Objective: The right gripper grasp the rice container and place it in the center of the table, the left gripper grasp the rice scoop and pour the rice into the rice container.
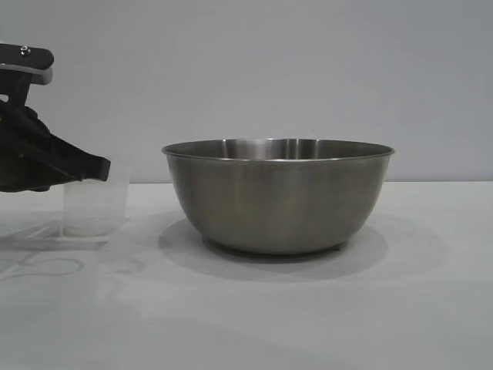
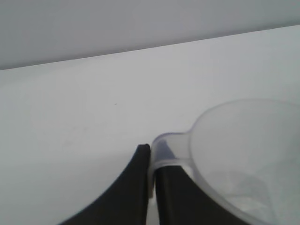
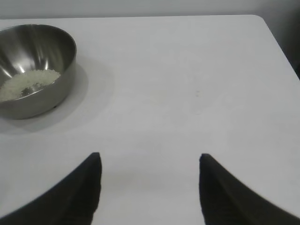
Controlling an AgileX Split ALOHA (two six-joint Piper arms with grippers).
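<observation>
Exterior camera sat level at table (image 1: 431, 308) height, close to the bowl (image 1: 277, 196), right wrist camera looked down from farther off, bowl (image 3: 33, 70) at ten o'clock, shared.

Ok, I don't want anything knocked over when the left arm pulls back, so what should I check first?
1. Rice in bowl: ok, a shallow layer lies at the bottom.
2. Scoop upright on the table: ok, it stands left of the bowl, apart from it.
3. Scoop emptied: cannot tell.
4. Left claw off the scoop: not ok, it is shut on the scoop's side handle.
5. Right claw out of the way: ok, open over bare table, away from the bowl.
</observation>
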